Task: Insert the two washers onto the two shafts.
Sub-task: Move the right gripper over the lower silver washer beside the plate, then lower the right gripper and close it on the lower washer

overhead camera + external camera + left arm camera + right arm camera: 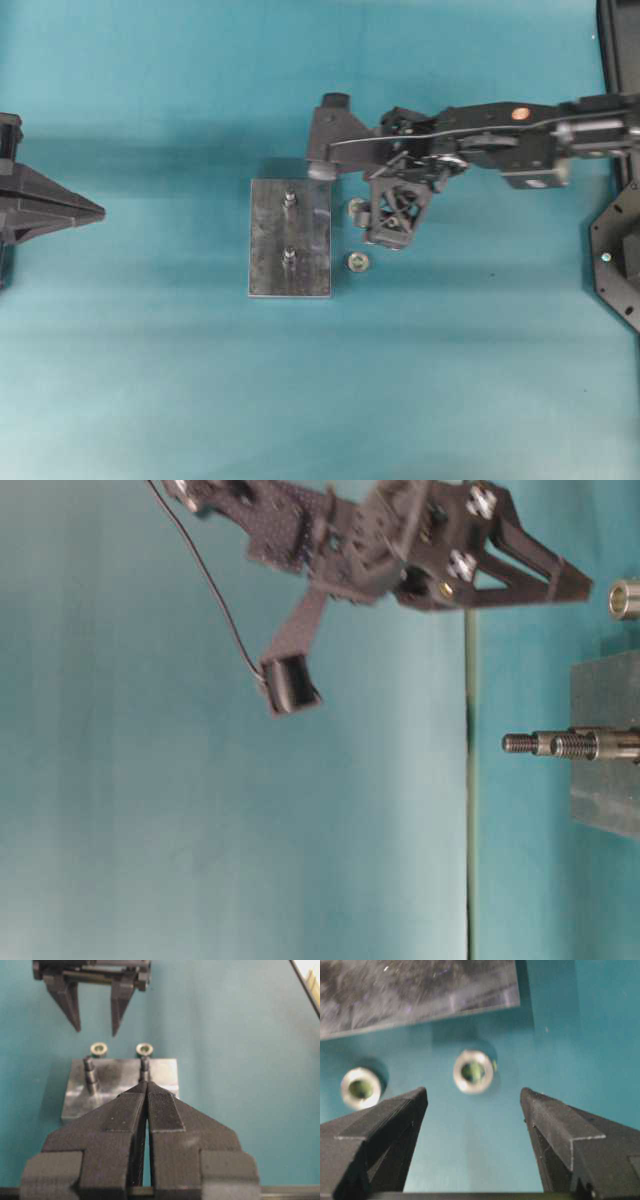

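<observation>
My right gripper (474, 1097) hangs spread wide and empty above the teal table (150, 380), one washer (473, 1071) lying just beyond its fingertips beside the shaft plate (268, 240); my left gripper (146, 1085) sits pressed together.

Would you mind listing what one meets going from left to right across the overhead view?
Left gripper → metal plate carrying two shafts → washer → right gripper, above the table → right arm.
</observation>
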